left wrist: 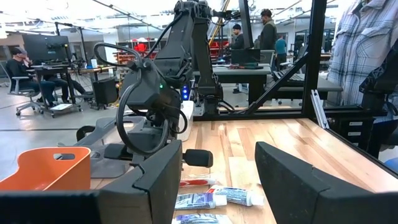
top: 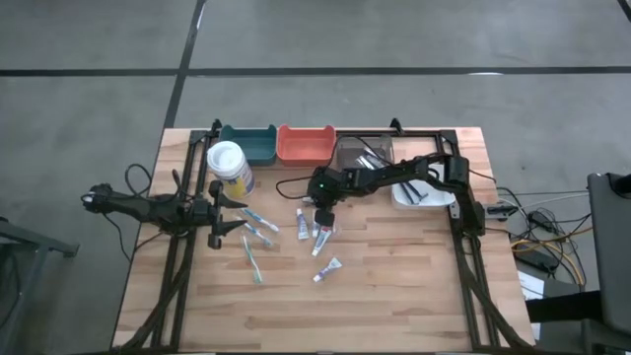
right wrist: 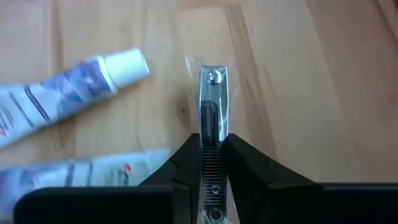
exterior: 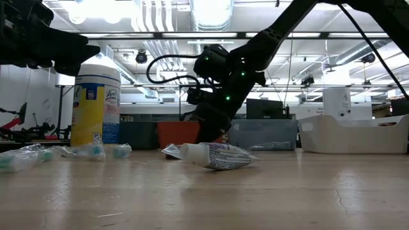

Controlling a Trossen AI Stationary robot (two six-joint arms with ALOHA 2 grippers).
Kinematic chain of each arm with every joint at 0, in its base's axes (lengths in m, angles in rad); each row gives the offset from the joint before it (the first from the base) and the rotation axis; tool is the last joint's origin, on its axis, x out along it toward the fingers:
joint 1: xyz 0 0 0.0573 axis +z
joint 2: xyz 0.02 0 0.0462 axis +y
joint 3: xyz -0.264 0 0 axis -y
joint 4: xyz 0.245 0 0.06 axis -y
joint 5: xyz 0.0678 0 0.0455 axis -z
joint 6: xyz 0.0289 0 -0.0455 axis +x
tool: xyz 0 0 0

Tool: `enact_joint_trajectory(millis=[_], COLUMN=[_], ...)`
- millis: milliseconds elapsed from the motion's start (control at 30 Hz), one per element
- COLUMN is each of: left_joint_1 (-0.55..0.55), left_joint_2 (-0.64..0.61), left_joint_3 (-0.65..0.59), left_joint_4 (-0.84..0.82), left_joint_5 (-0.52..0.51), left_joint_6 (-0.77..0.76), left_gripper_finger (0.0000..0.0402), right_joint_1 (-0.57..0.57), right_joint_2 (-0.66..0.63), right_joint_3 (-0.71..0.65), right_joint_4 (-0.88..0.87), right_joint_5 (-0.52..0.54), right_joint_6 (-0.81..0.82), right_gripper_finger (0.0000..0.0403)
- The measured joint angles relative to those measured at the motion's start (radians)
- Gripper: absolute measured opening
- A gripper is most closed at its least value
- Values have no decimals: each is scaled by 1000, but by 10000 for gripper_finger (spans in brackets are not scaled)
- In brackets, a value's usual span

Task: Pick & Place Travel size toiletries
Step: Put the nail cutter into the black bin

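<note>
From above, the right gripper (top: 322,219) reaches down among small tubes (top: 327,269) mid-table, hiding what it holds, while the left gripper (top: 234,214) waits beside the toothbrushes (top: 254,258). In the right wrist view, its 2 fingers (right wrist: 186,163) are closed on a wrapped nail clipper (right wrist: 212,106) on the wood, its lower end showing between them. The left wrist view shows its own fingers (left wrist: 158,180) spread apart, partly cut off.

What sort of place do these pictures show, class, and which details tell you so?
Probably a robotics lab or workshop: a wooden table with two arms mounted on it, a concrete floor, and beyond it people at desks with monitors under bright ceiling lights.
</note>
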Motion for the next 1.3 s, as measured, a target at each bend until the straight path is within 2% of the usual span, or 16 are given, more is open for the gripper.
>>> enact_joint_trajectory(millis=[800, 1200, 1300], left_joint_1=[0, 0, 0], left_joint_2=[1, 0, 0], left_joint_3=[0, 0, 0], left_joint_4=[0, 0, 0], left_joint_5=[0, 0, 0], left_joint_6=[0, 0, 0], left_gripper_finger=[209, 209, 209], right_joint_1=[-93, -243, -290], right_joint_2=[-225, -271, -279], right_joint_3=[7, 6, 3], right_joint_4=[-70, -65, -66], right_joint_5=[-56, -61, -96], right_joint_6=[7, -68, -89], right_gripper_finger=[54, 54, 54])
